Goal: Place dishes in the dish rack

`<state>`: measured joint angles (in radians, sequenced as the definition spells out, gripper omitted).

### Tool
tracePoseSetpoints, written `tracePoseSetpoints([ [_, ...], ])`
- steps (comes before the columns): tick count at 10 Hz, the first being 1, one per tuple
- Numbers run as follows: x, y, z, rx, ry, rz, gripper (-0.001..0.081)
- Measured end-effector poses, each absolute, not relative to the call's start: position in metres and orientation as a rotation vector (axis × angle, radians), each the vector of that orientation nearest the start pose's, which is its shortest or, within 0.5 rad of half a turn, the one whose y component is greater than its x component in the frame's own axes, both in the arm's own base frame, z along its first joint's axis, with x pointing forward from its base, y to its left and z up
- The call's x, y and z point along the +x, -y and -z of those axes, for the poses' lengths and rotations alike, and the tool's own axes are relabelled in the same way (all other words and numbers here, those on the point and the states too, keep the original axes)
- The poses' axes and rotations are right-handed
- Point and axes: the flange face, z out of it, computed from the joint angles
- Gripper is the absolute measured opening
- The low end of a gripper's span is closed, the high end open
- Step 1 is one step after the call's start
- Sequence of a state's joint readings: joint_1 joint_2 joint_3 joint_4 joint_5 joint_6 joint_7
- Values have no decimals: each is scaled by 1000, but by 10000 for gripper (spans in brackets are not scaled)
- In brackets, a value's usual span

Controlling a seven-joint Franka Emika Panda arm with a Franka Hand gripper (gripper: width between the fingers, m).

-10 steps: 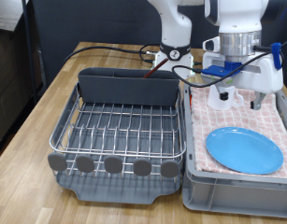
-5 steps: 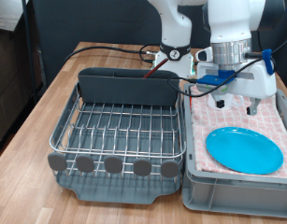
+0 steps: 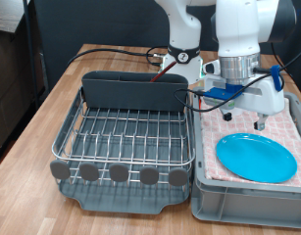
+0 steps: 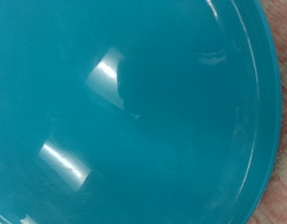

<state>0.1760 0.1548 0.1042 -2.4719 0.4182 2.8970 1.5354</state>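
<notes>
The light-blue plate [image 3: 256, 157] lies flat on the pink checkered cloth inside the grey bin [image 3: 228, 201] at the exterior view's right. It fills the wrist view [image 4: 134, 112], where no fingers show. My gripper [image 3: 244, 118] hangs just above the plate's far edge, its two white fingers [image 3: 260, 122] apart and empty. The dish rack [image 3: 125, 137], a silver wire grid on a grey tray with a dark grey caddy [image 3: 133, 91] at its back, stands at the left with only a reddish-brown utensil in the caddy. The mug is out of view.
A wooden table [image 3: 37, 122] carries the rack and the bin side by side. Black cables [image 3: 121, 49] run across the table behind the caddy. The arm's base stands at the back.
The gripper has moved down and slightly to the exterior view's left, closer over the plate. The plate and the rack have not moved.
</notes>
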Motion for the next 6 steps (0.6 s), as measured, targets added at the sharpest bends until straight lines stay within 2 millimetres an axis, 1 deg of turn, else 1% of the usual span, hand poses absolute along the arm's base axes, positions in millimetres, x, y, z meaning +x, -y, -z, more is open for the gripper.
tracePoseSetpoints([
  [4, 487, -120, -237, -1917, -2051, 32, 803],
  [6, 488, -122, -231, -1916, -2039, 38, 803],
])
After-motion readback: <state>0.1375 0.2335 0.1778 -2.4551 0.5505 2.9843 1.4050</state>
